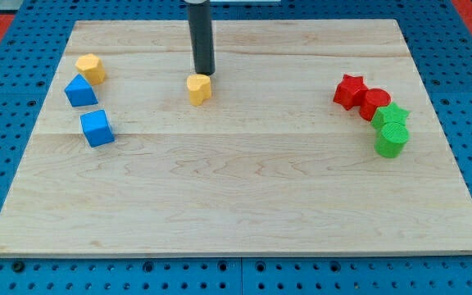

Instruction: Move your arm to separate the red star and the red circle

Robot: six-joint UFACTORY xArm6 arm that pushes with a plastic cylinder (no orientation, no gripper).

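Note:
The red star (350, 90) lies at the view's right, touching the red circle (374, 103) just right of and below it. A green star (392, 115) and a green circle (392, 140) continue the same curved row downward. My tip (205, 73) is at the view's top centre, right behind a yellow heart-shaped block (199, 88), far to the left of the red blocks.
A yellow hexagon block (90, 68), a blue triangle block (79, 91) and a blue cube (97, 128) sit at the view's left. The wooden board (236, 197) ends in a blue pegboard surround on all sides.

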